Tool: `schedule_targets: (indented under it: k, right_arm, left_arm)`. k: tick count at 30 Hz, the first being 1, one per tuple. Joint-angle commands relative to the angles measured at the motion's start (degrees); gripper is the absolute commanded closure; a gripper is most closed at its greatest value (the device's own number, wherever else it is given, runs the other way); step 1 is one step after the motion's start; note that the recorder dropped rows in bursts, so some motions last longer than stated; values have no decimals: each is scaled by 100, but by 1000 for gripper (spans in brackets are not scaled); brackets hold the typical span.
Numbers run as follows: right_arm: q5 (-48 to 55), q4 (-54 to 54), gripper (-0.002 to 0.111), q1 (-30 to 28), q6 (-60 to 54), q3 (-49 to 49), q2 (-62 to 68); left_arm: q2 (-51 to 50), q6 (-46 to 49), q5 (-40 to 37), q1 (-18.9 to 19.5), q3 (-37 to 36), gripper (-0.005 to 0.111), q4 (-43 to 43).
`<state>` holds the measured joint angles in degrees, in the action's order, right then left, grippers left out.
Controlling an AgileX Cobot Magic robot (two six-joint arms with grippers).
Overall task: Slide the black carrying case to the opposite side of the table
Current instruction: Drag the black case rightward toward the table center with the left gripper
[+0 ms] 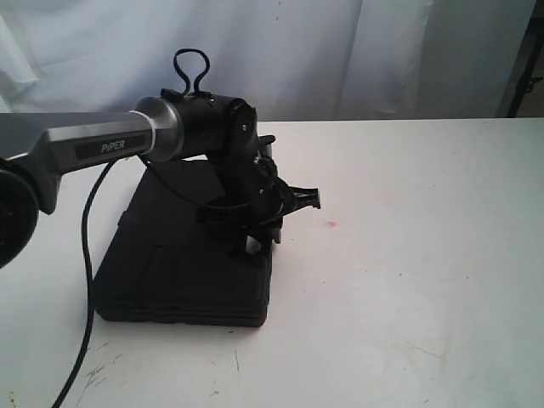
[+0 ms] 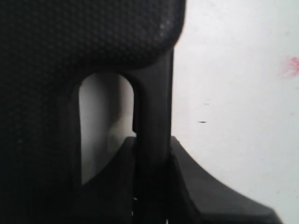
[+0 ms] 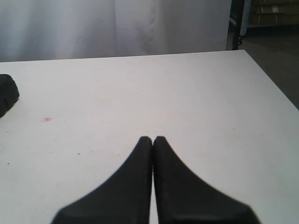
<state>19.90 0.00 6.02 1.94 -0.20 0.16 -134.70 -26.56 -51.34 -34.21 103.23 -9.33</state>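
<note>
The black carrying case [image 1: 183,272] lies on the table's [image 1: 408,280] left half, long axis near-to-far. At its right edge the left gripper [image 1: 257,245] pinches the handle [image 2: 154,107], jaws narrow. The right gripper [image 3: 153,140] is well apart, jaws pressed together, empty.

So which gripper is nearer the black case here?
Left. The left gripper is at the case, closed on its handle. The right gripper hangs shut over the table, well apart from it.
</note>
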Motion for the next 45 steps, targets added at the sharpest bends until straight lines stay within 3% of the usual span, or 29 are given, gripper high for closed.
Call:
schedule_targets:
  k: [1, 14, 41, 45]
  right_arm:
    - [-20, -102, 108, -34, 18, 20, -16]
    - [-20, -102, 108, -34, 18, 20, -16]
    - [-20, -102, 108, -34, 18, 20, -16]
    - [-20, -102, 108, -34, 18, 20, -16]
  left_arm:
    - [-60, -229, 165, -296, 403, 107, -263]
    - [-350, -508, 272, -403, 908, 107, -718]
    - [-449, -491, 869, -542, 908, 107, -1003]
    - [-449, -491, 911, -542, 908, 102, -916]
